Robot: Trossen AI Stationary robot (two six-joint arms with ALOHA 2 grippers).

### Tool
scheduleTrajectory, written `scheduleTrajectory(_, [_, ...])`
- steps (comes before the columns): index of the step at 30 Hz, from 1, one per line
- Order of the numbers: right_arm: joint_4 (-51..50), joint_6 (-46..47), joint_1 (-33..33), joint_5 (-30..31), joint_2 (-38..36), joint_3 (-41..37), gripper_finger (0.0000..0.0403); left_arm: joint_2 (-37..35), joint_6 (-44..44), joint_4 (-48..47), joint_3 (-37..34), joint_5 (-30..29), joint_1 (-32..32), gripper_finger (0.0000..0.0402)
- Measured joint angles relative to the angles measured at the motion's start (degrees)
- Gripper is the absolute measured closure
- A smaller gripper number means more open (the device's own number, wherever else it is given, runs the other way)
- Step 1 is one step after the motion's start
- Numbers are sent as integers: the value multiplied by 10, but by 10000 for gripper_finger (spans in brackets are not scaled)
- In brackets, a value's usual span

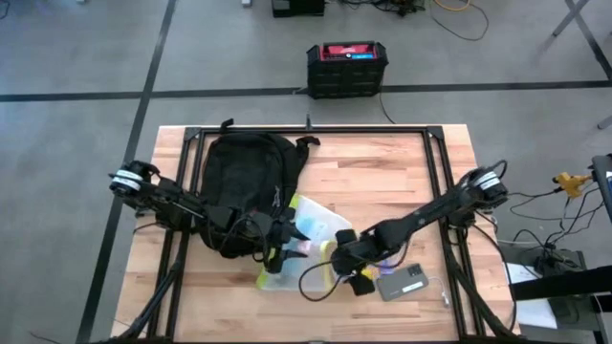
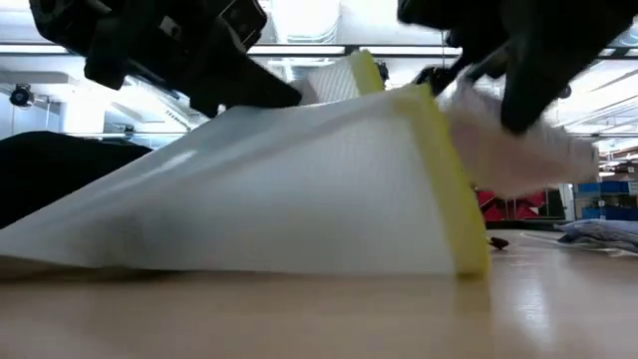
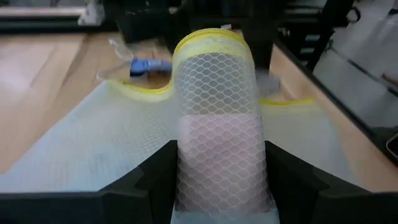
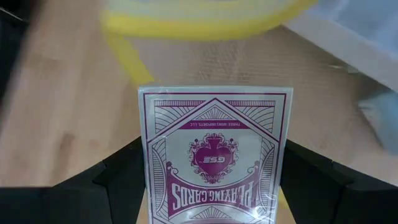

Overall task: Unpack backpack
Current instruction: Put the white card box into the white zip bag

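The black backpack [image 1: 244, 177] lies on the table's far left part. Next to it, toward the near edge, is a white mesh pouch [image 1: 304, 227] with yellow trim [image 2: 454, 189]. Something pink shows through the mesh [image 3: 217, 143]. My left gripper [image 1: 277, 250] is shut on the pouch. My right gripper [image 1: 346, 260] is just right of the pouch, shut on a maroon pack of playing cards [image 4: 214, 149] in front of the pouch's yellow edge [image 4: 186, 25]. My left gripper pinches a raised fold of the mesh pouch [image 3: 217, 180] between its two fingers, which come from the table's left. The fold stands up between the fingers, and the pouch slopes down from it with its lower edge [image 2: 199, 261] on the table. My right gripper pinches the card pack by its two long sides [image 4: 149, 186], near one end, fingers lying along the pack. The pack [image 2: 518, 150] hangs clear of the table.
A grey flat device [image 1: 406, 283] with a thin cable lies near the table's near right edge. A blue item [image 3: 146, 65] lies by the pouch's right edge. A black box with a red top [image 1: 347, 65] stands on the floor beyond the table.
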Motion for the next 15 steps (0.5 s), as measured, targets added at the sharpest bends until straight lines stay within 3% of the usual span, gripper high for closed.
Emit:
scheduleTrajectory(4, [0, -61, -1, 181, 49, 22, 122, 0, -1, -12, 0, 36, 0, 222])
scheduleTrajectory(7, [16, -128, -2, 266, 68, 44, 122, 0, -6, -29, 0, 42, -2, 221])
scheduleTrajectory(9, [41, -156, -1, 282, 71, 55, 101, 0, -9, -41, 0, 44, -2, 222])
scheduleTrajectory(12, [60, -169, 0, 282, 67, 72, 32, 0, -11, -45, -2, 45, -2, 223])
scheduleTrajectory(15, [48, -169, 5, 279, 57, 76, 25, 0, -12, -44, -6, 46, -2, 221])
